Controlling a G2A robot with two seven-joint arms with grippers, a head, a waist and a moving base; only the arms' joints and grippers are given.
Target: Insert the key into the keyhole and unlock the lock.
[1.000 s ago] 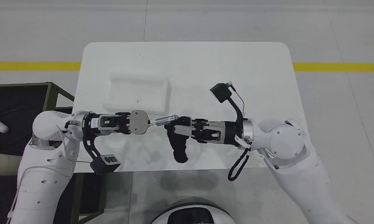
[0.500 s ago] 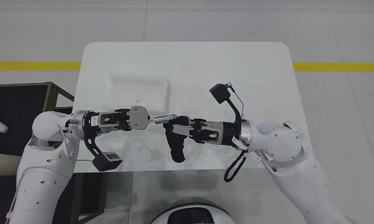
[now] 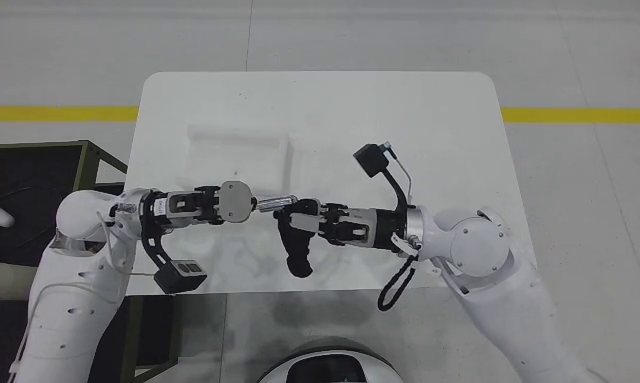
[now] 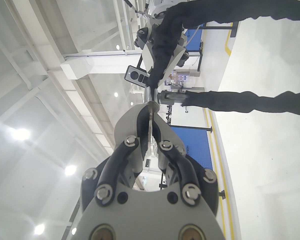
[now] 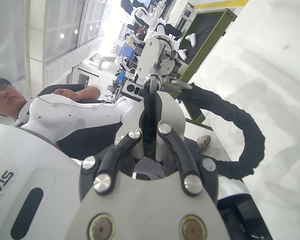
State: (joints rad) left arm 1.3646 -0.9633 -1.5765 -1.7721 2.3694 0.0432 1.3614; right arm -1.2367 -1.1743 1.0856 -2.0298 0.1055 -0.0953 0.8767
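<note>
My left gripper is shut on the thin metal key, held edge-on between its fingers. The key's tip meets the silver lock cylinder, above the table's front middle. The lock is a black fabric-covered cable whose loop hangs toward the table's front edge. My right gripper faces the left one and is shut on the cable just behind the cylinder. The cable's metal latch end lies beside the cylinder.
The white table carries a white foam pad at the back left. A green-framed cart stands off the table's left side, with a white game controller on it.
The right gripper has moved a little to the left with the cable, pushing the cylinder closer to the left gripper. The left gripper has shifted slightly away from the front edge.
</note>
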